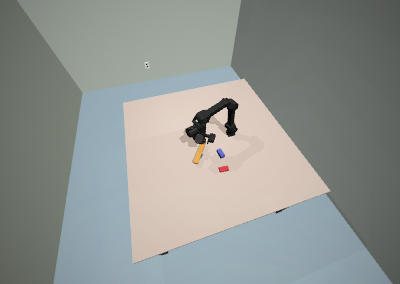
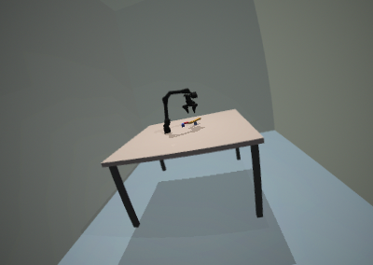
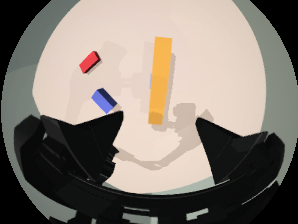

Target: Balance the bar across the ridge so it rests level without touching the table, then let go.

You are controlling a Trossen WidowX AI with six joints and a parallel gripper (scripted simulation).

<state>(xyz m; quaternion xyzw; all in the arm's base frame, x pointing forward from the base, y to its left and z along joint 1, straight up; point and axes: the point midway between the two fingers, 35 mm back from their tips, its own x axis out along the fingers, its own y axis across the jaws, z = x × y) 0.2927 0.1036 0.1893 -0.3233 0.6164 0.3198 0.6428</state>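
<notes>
The orange bar [image 1: 198, 154] [image 2: 198, 119] [image 3: 160, 75] lies across the small blue ridge [image 2: 195, 123] [image 3: 151, 81], which is mostly hidden under its middle. The bar looks tilted: its end at the top of the wrist view is raised, and the end nearer the gripper is low. Whether that low end touches the table cannot be told. My gripper [image 1: 206, 140] [image 2: 191, 110] [image 3: 161, 117] is wide open and empty. It hangs above the bar, clear of it, near the low end.
A blue block [image 1: 221, 153] [image 2: 183, 125] [image 3: 104, 101] and a red block [image 1: 223, 169] [image 3: 89, 62] lie on the table [image 1: 165, 209] [image 2: 154, 153] to one side of the bar, left of it in the wrist view. The arm's base stands near the blue block.
</notes>
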